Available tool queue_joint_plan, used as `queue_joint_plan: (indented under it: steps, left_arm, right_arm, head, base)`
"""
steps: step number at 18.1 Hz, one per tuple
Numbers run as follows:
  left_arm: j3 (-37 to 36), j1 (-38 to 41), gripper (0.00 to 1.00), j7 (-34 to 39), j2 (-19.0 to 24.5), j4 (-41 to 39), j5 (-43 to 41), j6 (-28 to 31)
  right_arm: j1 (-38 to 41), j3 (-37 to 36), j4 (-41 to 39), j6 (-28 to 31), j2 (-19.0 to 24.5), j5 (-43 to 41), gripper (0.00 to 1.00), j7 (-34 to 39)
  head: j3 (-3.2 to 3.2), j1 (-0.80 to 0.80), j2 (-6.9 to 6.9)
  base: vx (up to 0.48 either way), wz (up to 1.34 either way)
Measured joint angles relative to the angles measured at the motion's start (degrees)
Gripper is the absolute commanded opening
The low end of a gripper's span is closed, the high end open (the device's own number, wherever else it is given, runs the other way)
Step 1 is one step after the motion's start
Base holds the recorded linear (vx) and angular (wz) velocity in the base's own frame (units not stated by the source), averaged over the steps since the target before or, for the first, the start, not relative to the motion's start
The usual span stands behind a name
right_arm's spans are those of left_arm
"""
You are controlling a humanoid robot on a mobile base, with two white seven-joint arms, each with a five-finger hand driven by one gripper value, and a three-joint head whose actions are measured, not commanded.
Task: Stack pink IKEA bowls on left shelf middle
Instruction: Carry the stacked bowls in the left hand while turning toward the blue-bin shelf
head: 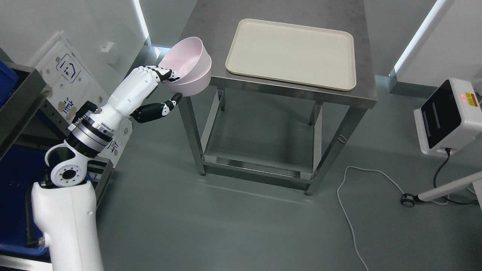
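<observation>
Left arm: enters from the lower left corner, forearm rising diagonally toward the upper right, wrist bent toward the steel table.

Left hand: clamped on the pink bowl; the fingers hook over the bowl's near rim, and the thumb reaches up under its base.

Pink bowl: held in the air, tilted with its opening facing up and left, just off the table's left front corner. Whether it touches the table edge cannot be told. It looks like two bowls nested, as a seam runs round the wall.

Cream tray: flat on the tabletop, reaching nearly to its front and right edges, nothing on it.

Shelf unit: at the frame's left edge, holding blue bins.

White device: on the floor at the right, with cables trailing across the floor.
</observation>
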Motion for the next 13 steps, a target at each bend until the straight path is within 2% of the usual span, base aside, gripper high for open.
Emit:
queue_joint_plan:
  steps: [11,13]
  left_arm:
    - [0.9,0.0,0.03,0.1,0.0,-0.3,0.0,0.0]
    - [1.0,-0.1,0.03,0.1,0.0,-0.3,0.0,0.0]
  right_arm:
    - [0.0,0.0,0.0,0.0,0.0,0.0,1.00,0.0]
    - [0.0,0.0,0.0,0.0,0.0,2.2,1.00,0.0]
  head:
    - [0.00,0.00,0.00]
    - [0.00,0.00,0.00]
  base:
    - [0.006,0.01]
    - [0.000,0.00]
